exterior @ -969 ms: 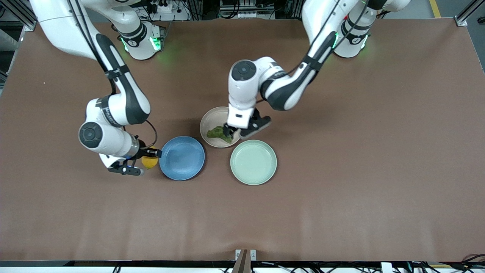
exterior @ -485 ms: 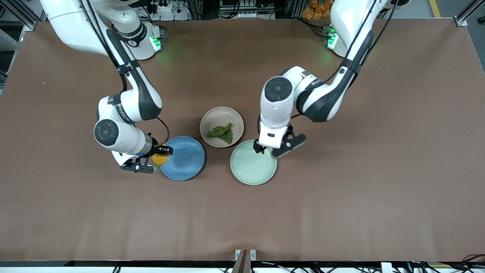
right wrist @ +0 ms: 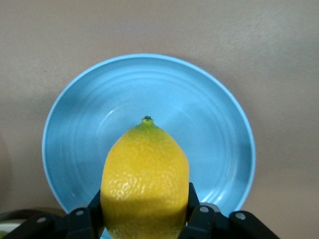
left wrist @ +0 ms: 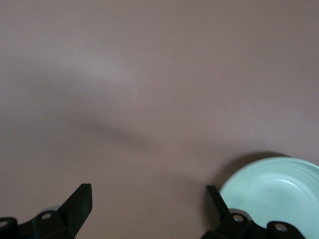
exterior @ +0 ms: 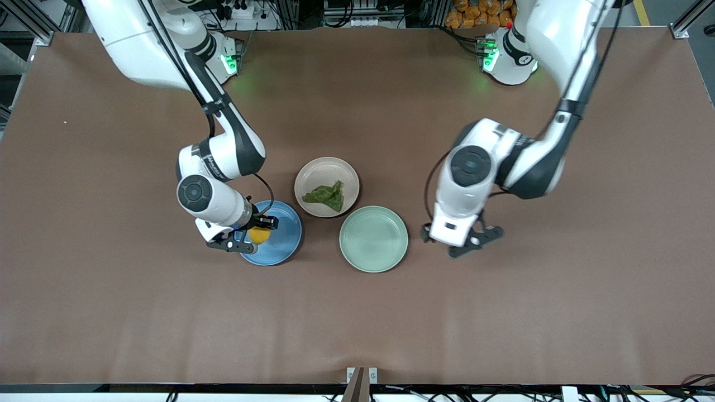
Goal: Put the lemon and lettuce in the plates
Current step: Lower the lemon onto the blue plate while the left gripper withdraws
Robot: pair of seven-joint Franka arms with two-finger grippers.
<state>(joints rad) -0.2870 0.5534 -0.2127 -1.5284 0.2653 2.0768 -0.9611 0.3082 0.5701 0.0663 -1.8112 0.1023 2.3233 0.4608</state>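
Observation:
The yellow lemon [exterior: 258,234] [right wrist: 144,174] hangs over the blue plate [exterior: 283,222] [right wrist: 149,84] that lies toward the right arm's end. My right gripper [exterior: 251,234] [right wrist: 145,201] is shut on it. The dark green lettuce [exterior: 325,194] lies in the beige-pink plate [exterior: 313,172], which is farther from the front camera than the blue plate. My left gripper [exterior: 453,244] [left wrist: 148,205] is open and holds nothing. It is over bare table beside the mint-green plate, toward the left arm's end.
A pale mint-green plate [exterior: 373,239] [left wrist: 276,191] with nothing in it sits beside the blue plate, toward the left arm's end and close to the beige-pink plate. Brown table [exterior: 357,312] spreads wide around the three plates.
My left gripper has let go of the lettuce in the beige-pink plate and moved off past the mint-green plate toward its own end. My right gripper carried the lemon from beside the blue plate to over it.

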